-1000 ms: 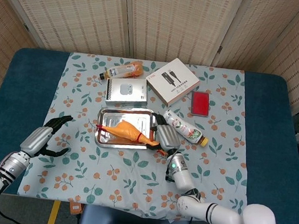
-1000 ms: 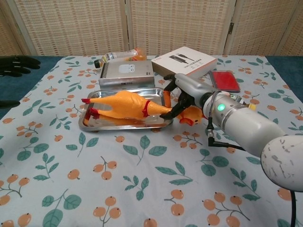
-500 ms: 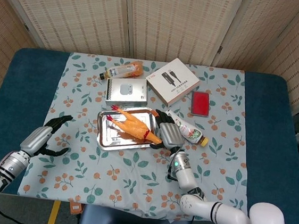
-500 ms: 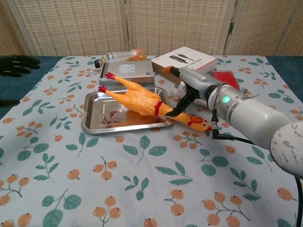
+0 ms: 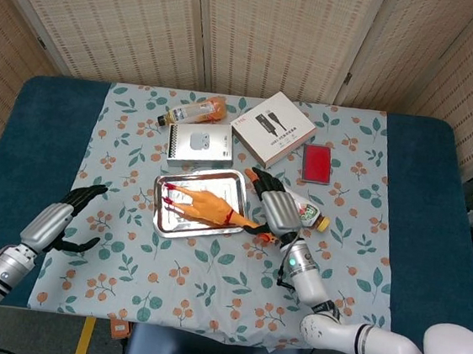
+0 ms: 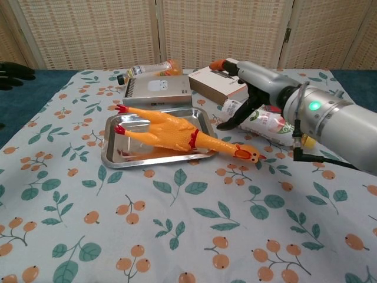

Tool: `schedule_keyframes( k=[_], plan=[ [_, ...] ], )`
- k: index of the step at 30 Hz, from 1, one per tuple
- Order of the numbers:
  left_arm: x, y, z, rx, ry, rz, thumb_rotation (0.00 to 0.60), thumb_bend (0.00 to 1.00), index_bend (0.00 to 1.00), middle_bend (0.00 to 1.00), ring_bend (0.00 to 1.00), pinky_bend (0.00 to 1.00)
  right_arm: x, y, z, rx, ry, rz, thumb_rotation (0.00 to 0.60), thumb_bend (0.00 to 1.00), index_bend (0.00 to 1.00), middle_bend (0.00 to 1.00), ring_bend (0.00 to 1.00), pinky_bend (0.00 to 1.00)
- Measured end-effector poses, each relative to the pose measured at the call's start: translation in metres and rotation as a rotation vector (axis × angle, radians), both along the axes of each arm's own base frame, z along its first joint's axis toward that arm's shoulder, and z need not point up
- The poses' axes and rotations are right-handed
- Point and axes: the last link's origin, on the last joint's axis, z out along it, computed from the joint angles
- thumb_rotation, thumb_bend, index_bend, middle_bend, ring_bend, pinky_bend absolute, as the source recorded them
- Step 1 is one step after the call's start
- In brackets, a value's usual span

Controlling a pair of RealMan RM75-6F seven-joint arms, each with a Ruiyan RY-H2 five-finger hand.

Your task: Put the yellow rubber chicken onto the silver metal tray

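Note:
The yellow rubber chicken (image 5: 205, 208) (image 6: 166, 130) lies across the silver metal tray (image 5: 219, 184) (image 6: 109, 148). Its red feet point left, and its neck and head stick out over the right rim onto the cloth. My right hand (image 5: 277, 208) (image 6: 254, 89) hovers just right of the tray, above the chicken's head, with its fingers apart and nothing in them. My left hand (image 5: 64, 219) (image 6: 10, 71) hangs over the blue table edge at the left, well away from the tray, fingers apart and empty.
Behind the tray stand a silver box (image 5: 199, 145) (image 6: 156, 91), an orange drink bottle (image 5: 194, 111) and a white carton (image 5: 273, 128) (image 6: 221, 82). A labelled bottle (image 5: 311, 212) (image 6: 268, 121) lies under my right hand. A red case (image 5: 316, 162) lies further back.
My right hand has let go of the chicken, lifted and moved right. The chicken has settled flat in the tray. The left hand has drifted slightly down and left.

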Motion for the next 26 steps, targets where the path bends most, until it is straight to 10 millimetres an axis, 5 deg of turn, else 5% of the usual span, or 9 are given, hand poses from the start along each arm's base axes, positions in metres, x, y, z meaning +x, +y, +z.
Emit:
schedule_keyframes(
  k=[11, 22, 26],
  plan=[
    [-0.049, -0.064, 0.028, 0.254, 0.194, 0.020, 0.600, 0.34, 0.00, 0.00, 0.00, 0.00, -0.073, 0.096, 0.095, -0.044, 0.311, 0.108, 0.600, 0.03, 0.00, 0.00, 0.00, 0.01],
    [-0.062, -0.095, 0.036, 0.445, 0.374, -0.009, 0.600, 0.35, 0.00, 0.00, 0.00, 0.00, -0.160, 0.183, 0.148, -0.293, 0.404, -0.047, 0.600, 0.03, 0.00, 0.00, 0.00, 0.00],
    [-0.067, -0.100, 0.030, 0.373, 0.392, 0.050, 0.600, 0.35, 0.00, 0.00, 0.00, 0.00, -0.168, 0.198, 0.159, -0.324, 0.391, -0.051, 0.600, 0.03, 0.00, 0.00, 0.00, 0.00]
  ],
)
